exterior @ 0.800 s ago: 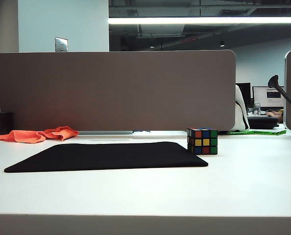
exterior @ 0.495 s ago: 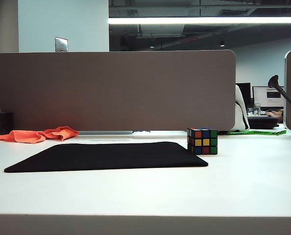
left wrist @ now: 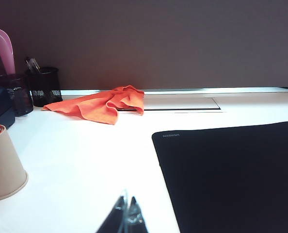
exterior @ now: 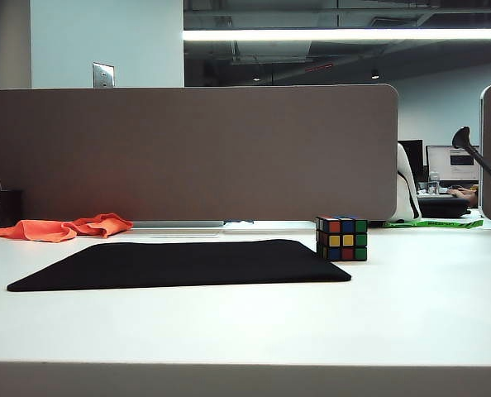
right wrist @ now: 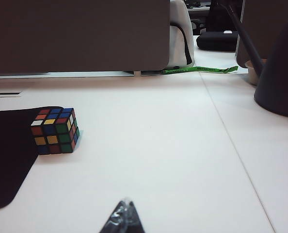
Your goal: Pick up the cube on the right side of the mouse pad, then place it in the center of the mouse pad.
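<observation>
I see the cube (exterior: 341,238), black-framed with mixed coloured stickers, just off the mouse pad (exterior: 179,264)'s right edge. Left gripper (left wrist: 127,219) and right gripper (right wrist: 124,217) are both pinched closed, empty, well short of it.

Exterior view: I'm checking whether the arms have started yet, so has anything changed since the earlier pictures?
Nothing has visibly changed. The cube sits on the table by the right edge of the mouse pad, and the orange cloth lies where it was. No arm shows in the exterior view; the left gripper and right gripper are shut, holding nothing.
</observation>
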{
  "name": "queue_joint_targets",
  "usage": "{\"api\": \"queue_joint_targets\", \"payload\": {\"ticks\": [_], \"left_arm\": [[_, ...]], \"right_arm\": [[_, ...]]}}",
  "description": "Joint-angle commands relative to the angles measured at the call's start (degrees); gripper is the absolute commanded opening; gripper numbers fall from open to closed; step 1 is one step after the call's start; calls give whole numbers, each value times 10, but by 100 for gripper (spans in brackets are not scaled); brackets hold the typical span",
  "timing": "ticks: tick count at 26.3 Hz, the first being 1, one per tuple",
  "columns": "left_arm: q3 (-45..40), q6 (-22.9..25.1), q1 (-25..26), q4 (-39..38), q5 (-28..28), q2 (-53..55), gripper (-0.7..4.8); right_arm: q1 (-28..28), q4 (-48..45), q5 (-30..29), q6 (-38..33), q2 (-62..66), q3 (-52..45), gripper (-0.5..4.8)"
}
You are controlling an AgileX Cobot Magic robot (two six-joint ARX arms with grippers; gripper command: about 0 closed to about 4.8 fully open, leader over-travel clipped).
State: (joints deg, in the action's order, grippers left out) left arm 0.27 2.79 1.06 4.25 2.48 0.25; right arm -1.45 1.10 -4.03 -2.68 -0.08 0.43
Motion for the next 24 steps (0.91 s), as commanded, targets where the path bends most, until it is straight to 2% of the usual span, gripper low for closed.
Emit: {"api": "queue_joint_targets", "payload": {"ticks": [1, 6, 7, 10, 13, 18, 24], "left_arm": [[2, -2, 0, 7, 20, 0, -6], [2, -2, 0, 10, 134, 0, -6], [2, -2, 0, 14, 178, 0, -6], [2, -2, 0, 18, 238, 0, -6], [2, -12, 0, 18, 263, 0, -6], [2, -49, 0, 18, 272, 0, -6], [2, -50, 0, 18, 313, 0, -6]], "right_arm": [[0, -12, 3, 1, 0, -1, -6], [0, -24, 5, 1, 0, 0, -5], [0, -56, 4, 1, 0, 2, -6], [0, -141, 5, 1, 0, 2, -6], [0, -189, 15, 1, 2, 9, -6], [0, -101, 15, 15, 17, 61, -5], [0, -97, -1, 17, 122, 110, -5]]}}
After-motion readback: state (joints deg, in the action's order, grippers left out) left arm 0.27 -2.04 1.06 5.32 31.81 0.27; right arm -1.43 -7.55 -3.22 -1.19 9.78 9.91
